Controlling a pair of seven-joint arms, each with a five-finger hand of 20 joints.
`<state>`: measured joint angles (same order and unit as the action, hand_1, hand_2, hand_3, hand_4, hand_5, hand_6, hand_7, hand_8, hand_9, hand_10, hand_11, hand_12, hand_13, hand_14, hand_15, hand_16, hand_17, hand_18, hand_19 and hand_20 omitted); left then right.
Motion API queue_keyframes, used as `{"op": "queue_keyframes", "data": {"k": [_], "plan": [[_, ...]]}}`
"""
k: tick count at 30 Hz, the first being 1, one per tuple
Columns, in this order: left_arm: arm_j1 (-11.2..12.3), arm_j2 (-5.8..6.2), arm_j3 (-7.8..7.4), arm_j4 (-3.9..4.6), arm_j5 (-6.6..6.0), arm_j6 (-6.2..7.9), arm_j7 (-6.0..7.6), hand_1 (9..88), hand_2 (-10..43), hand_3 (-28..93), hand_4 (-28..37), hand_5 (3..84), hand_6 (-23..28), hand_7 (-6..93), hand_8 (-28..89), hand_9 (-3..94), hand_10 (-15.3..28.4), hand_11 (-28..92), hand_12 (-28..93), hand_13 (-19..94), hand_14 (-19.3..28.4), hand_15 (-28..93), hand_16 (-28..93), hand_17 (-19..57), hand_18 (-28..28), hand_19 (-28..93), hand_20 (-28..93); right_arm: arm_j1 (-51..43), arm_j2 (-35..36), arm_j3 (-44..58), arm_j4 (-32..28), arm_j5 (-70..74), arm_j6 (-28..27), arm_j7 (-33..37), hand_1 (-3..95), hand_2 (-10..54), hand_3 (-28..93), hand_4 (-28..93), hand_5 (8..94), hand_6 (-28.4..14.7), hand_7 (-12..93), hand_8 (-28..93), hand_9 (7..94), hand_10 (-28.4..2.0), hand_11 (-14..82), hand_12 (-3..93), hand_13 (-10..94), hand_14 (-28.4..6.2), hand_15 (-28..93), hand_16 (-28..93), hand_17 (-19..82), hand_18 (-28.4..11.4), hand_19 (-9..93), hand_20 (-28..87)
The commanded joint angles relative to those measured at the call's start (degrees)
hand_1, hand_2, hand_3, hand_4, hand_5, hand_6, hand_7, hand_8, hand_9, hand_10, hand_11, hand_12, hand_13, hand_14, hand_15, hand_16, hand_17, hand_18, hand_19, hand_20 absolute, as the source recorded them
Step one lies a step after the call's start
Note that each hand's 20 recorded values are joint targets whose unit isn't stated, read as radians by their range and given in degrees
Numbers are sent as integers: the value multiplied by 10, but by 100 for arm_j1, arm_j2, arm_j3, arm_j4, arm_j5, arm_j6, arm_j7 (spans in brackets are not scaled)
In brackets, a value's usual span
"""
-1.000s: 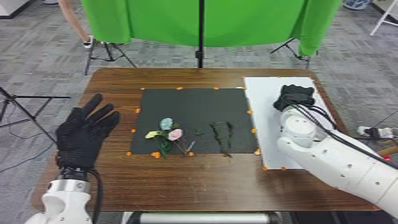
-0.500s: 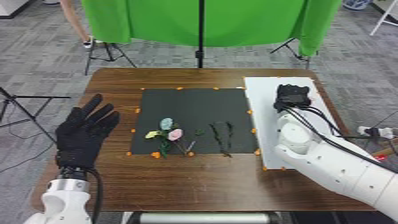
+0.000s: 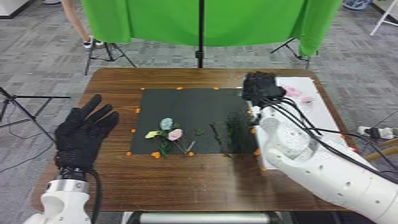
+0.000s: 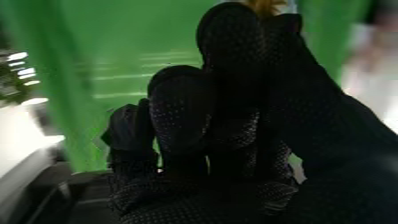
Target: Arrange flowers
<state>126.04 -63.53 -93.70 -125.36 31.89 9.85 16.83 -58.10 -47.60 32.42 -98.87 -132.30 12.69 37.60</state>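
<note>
In the head view, the right hand (image 3: 261, 89) is over the line between the black mat (image 3: 191, 105) and the white sheet (image 3: 327, 117). Its glove is dark and close up in the right wrist view (image 4: 244, 135), with a small orange-brown patch (image 4: 264, 6) at its far end; whether it holds anything is unclear. Pink flowers (image 3: 294, 91) lie on the sheet beside it. A blue flower (image 3: 166, 123), a pink flower (image 3: 175, 134) and a yellow one (image 3: 152, 134) lie together on the mat, left of dark green stems (image 3: 219, 138). The left hand (image 3: 80, 134) is open and empty left of the mat.
Orange markers (image 3: 156, 155) line the mat's edges on the brown table (image 3: 178, 187). The right forearm crosses the sheet's near part. Behind the table hang a green cloth (image 3: 160, 22) and a black stand pole (image 3: 200, 50).
The right hand has moved left from over the white sheet to the mat's edge, uncovering the pink flowers on the sheet. The left hand and the flowers on the mat have stayed put.
</note>
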Motion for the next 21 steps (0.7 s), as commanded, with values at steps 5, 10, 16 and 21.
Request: {"op": "queue_keyframes", "data": {"k": [5, 10, 16, 21], "plan": [[11, -53, -5, 21, 26, -43, -109, 218, 94, 772, -283, 391, 103, 130, -93, 360, 209, 259, 115, 263, 283, 544, -84, -81, 284, 590, 102, -603, -1157, -241, -206, -460, -798, -710, 520, -95, 690, -283, 881, 42, 163, 20, 903, -65, 323, 307, 698, -85, 775, 187, 255, -221, 930, 535], [35, -54, -17, 2, 61, -2, -162, 218, 94, 773, -283, 391, 103, 130, -93, 360, 210, 258, 115, 263, 283, 543, -84, -81, 284, 591, 101, -595, -1261, -306, -161, -434, -816, -702, 519, -95, 683, -283, 870, 44, 157, 12, 890, -64, 339, 304, 692, -87, 778, 185, 252, -220, 929, 536], [15, -108, -49, 10, 82, -27, -253, 219, 94, 773, -283, 391, 104, 129, -93, 360, 210, 259, 114, 263, 282, 544, -84, -81, 284, 591, 100, -751, -1383, -188, -196, -654, -1079, -906, 507, -95, 682, -283, 845, 44, 150, 2, 874, -68, 362, 292, 684, -89, 783, 182, 246, -221, 927, 539], [6, -133, -58, 6, 103, -41, -313, 219, 94, 774, -283, 392, 104, 130, -93, 361, 210, 260, 115, 263, 283, 545, -84, -81, 284, 592, 99, -895, -1427, -82, -243, -716, -1409, -964, 485, -95, 687, -283, 802, 42, 146, -11, 849, -75, 384, 279, 673, -94, 787, 179, 236, -222, 921, 548]]}}
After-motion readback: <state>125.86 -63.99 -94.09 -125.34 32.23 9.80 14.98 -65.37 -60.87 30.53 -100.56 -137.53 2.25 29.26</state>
